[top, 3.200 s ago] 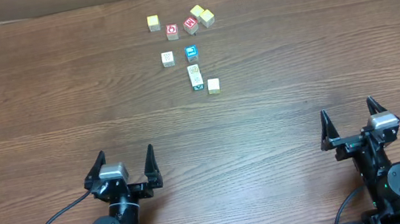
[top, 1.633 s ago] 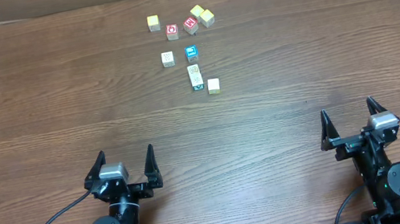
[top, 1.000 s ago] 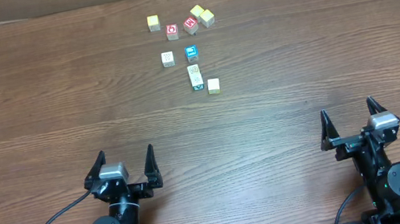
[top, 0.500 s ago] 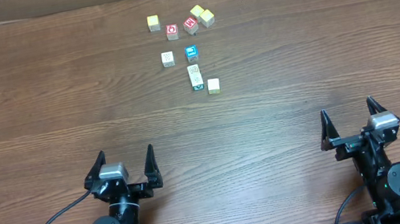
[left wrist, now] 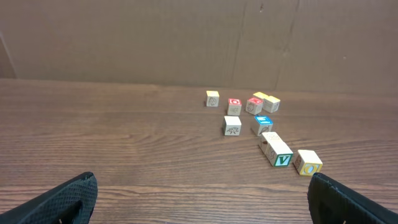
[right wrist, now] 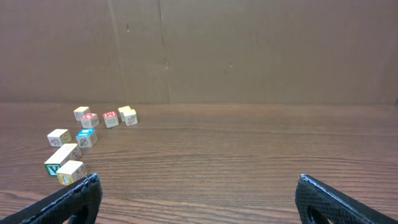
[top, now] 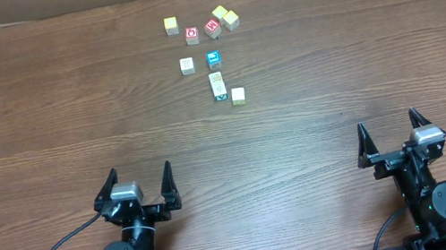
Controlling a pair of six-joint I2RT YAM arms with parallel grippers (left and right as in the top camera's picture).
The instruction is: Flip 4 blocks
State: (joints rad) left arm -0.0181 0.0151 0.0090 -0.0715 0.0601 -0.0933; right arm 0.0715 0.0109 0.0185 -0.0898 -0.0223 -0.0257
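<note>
Several pale cream blocks lie at the far middle of the table: a dotted one, a patterned one touching a green-printed one, and a plain-topped one. The left wrist view shows them ahead to the right, the dotted block nearest the centre. The right wrist view has them far left. My left gripper and right gripper rest at the near edge, far from the blocks. Both are open and hold nothing.
Two red-faced cubes, a blue-faced cube and yellowish cubes sit just beyond the cream blocks. A cardboard wall stands behind the table's far edge. Bare wood table stretches between grippers and blocks.
</note>
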